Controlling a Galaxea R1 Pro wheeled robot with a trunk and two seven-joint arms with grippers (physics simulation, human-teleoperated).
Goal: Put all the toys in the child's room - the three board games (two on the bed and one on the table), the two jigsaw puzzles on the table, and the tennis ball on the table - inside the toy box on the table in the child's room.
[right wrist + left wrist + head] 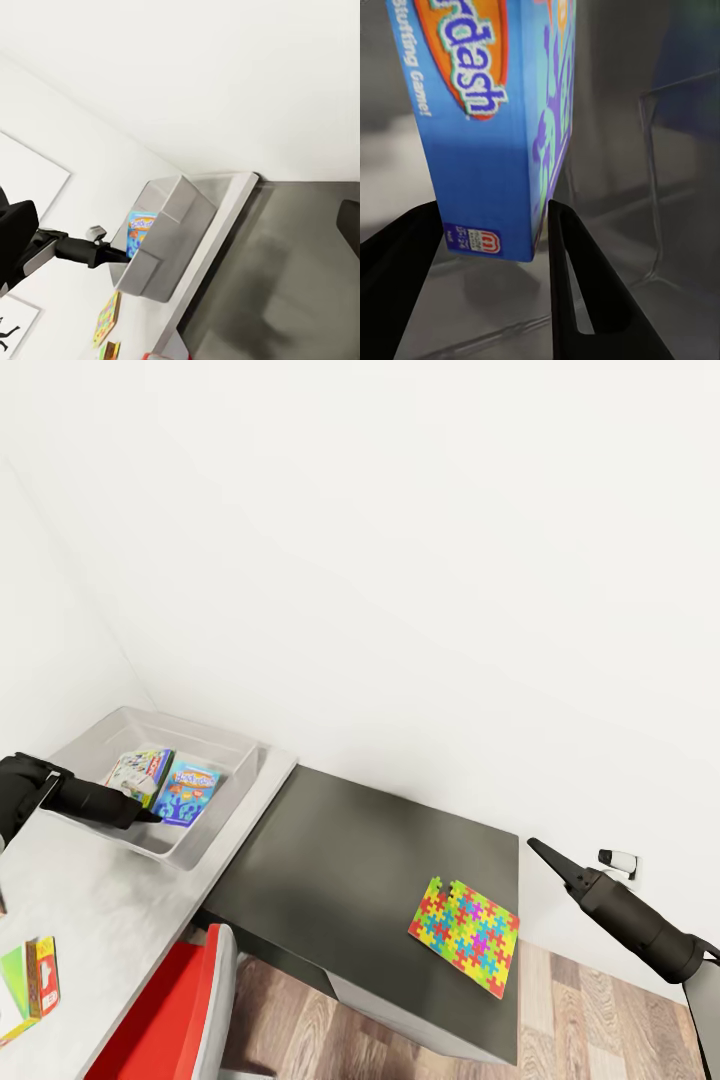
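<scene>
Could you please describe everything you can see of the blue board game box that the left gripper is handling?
The blue board game box is a flat rectangular carton with a glossy blue printed cover, an orange oval logo with white-edged purple-blue lettering and purple cartoon shapes. It sits tilted inside the toy box, beside another board game. The left gripper straddles its lower edge, one finger on each side; the left wrist view shows the fingers close against it, but firm contact is not clear.
</scene>
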